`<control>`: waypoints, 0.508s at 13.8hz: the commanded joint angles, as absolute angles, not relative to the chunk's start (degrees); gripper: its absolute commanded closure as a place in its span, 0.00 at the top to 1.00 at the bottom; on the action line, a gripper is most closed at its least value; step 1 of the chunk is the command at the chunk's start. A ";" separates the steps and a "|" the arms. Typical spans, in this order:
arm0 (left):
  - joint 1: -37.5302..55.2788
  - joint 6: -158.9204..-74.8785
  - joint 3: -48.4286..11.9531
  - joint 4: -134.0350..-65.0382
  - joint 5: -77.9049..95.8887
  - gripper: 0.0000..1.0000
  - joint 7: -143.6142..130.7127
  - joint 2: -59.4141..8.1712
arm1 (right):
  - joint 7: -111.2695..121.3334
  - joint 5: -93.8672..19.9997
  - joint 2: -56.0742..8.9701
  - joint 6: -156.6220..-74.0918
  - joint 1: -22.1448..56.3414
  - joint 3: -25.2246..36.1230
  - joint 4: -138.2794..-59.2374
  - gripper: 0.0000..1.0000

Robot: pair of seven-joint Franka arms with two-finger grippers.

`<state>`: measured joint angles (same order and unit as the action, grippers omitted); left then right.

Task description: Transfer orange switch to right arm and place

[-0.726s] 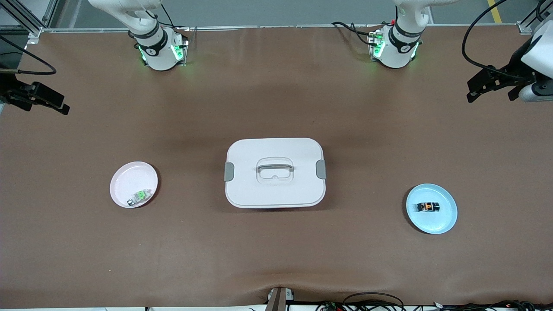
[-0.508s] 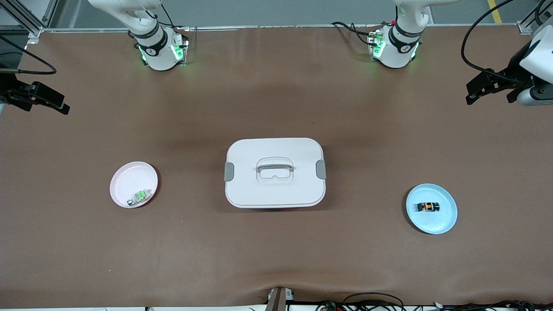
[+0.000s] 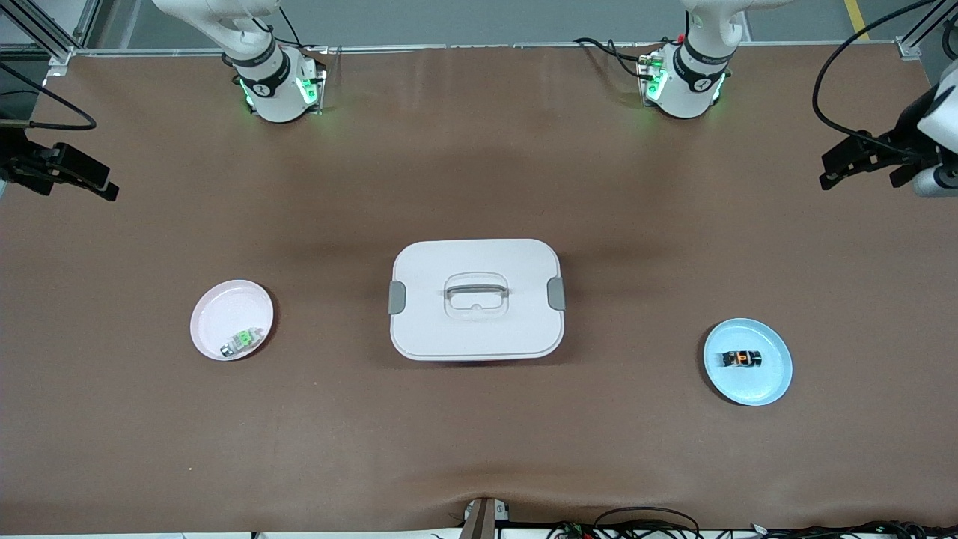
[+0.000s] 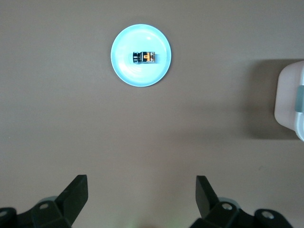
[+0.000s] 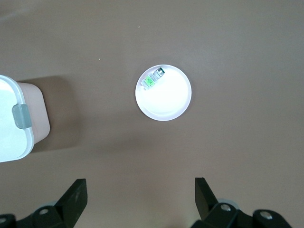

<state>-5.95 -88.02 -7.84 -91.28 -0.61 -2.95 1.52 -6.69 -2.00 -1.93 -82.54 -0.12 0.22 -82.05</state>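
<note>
The orange switch (image 3: 742, 359) lies on a light blue plate (image 3: 771, 383) toward the left arm's end of the table. It also shows in the left wrist view (image 4: 145, 57) on the same plate (image 4: 127, 71). My left gripper (image 3: 859, 180) is open and empty, high over the bare table at that end, well apart from the plate; its open jaws show in the left wrist view (image 4: 141, 186). My right gripper (image 3: 78, 191) is open and empty over the right arm's end of the table, also seen in its own wrist view (image 5: 141, 186).
A white lidded box (image 3: 419, 329) with a handle stands mid-table, its edge showing in both wrist views (image 4: 289, 99) (image 5: 33, 118). A pink plate (image 3: 221, 303) (image 5: 171, 104) toward the right arm's end holds a green-and-silver part (image 3: 241, 342) (image 5: 153, 78).
My left gripper has shifted a little toward the left arm's end of the table. The right gripper has barely moved. The switch and plates are unmoved.
</note>
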 commanded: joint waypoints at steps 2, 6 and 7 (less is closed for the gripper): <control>-5.89 -89.72 -7.82 -88.15 -1.05 1.00 -2.11 -5.88 | -6.24 -0.88 -1.58 -83.06 0.18 0.09 -81.83 1.00; -5.80 -97.45 -7.82 -88.24 -4.64 1.00 -2.11 -11.94 | -6.24 -0.70 -1.67 -82.80 0.18 0.09 -81.74 1.00; -5.71 -98.69 -7.91 -88.24 -5.96 1.00 -2.11 -13.35 | -6.33 -0.62 -1.67 -82.62 0.18 0.09 -81.65 1.00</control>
